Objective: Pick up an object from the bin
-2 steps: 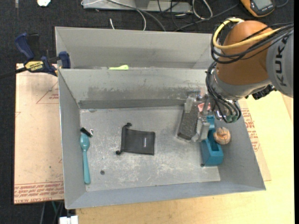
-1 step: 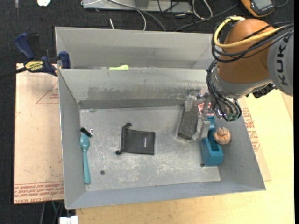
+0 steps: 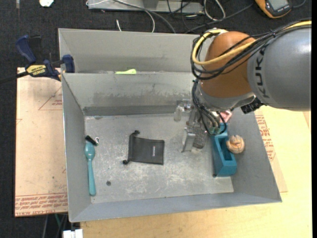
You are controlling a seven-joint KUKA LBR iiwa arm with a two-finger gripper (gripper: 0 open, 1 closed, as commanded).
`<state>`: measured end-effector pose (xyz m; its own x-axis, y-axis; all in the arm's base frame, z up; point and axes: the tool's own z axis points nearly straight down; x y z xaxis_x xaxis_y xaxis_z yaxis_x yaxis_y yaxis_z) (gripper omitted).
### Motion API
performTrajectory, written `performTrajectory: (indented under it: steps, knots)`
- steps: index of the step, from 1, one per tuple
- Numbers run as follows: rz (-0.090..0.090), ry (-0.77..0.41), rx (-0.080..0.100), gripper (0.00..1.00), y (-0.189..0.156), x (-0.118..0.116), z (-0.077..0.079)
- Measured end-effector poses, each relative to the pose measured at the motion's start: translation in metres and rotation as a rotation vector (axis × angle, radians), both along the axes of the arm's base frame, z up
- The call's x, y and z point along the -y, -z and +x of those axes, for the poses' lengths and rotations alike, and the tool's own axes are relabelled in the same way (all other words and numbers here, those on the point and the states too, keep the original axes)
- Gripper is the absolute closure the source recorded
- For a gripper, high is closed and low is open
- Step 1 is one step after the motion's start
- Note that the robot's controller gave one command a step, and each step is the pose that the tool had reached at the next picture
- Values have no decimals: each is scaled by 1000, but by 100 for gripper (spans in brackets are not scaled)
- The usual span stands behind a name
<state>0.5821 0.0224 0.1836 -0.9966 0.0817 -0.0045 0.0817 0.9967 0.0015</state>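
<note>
Camera view: claw (image 3: 193,144) vertical, low between black pouch (image 3: 147,150) and blue block (image 3: 224,163), grip state unclear.

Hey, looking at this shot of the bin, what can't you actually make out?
All in the camera view:
1. Pink thing by the right wall: mostly hidden behind the arm's wrist, so its kind is unclear.
2. Blue box: its far end is covered by the arm's cables.
3. Small black item by the teal spoon: too small to identify.
4. Yellow-green scrap on the back ledge: too small to identify.
</note>
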Motion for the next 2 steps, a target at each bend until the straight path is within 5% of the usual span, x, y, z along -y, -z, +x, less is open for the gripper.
performTrajectory:
  steps: [1, 2]
  knots:
    - [1, -78, 11, 0, 47, 11, 53]
    - [0, -227, 4, 0, 92, -42, 27]
